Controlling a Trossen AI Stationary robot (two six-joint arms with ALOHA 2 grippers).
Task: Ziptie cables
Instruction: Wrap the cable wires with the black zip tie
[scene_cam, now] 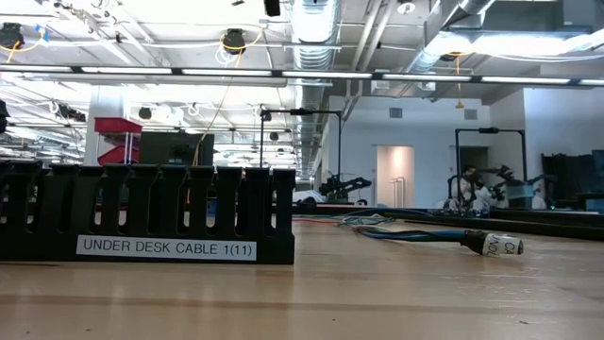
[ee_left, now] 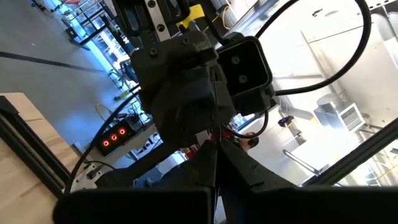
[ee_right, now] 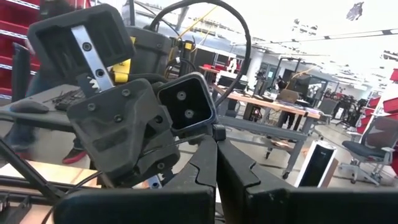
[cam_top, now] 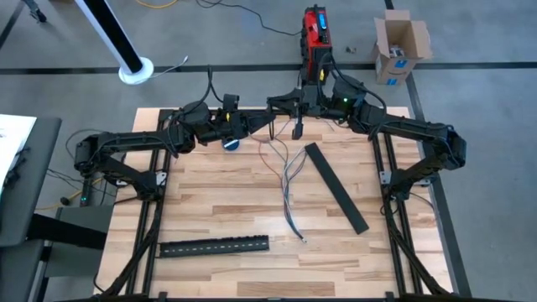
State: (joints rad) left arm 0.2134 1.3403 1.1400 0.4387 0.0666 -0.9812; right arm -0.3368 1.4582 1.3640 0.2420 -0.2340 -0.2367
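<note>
both pairs of fingers look pressed shut, the left pair on a thin black zip tie; left gripper [cam_top: 270, 126] and right gripper [cam_top: 295, 128] meet at upper centre of the high view. the cables [cam_top: 289, 180] sprawl loose mid-frame below them, unbundled; tying all remains.

Table [cam_top: 218, 201]: pale wood planks, matt. Slotted strip [cam_top: 214, 246]: black matt plastic. Cables [cam_top: 289, 189]: thin, plastic-sheathed.

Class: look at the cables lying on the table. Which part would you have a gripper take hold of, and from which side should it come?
Grip the cables mid-length, where the strands run close together as one bundle; toward the far end they fan apart. They lie flat on the table, so probably come straight down from above, fingers spanning across the bundle. The right gripper hangs nearest; the left gripper waits beside it.
</note>
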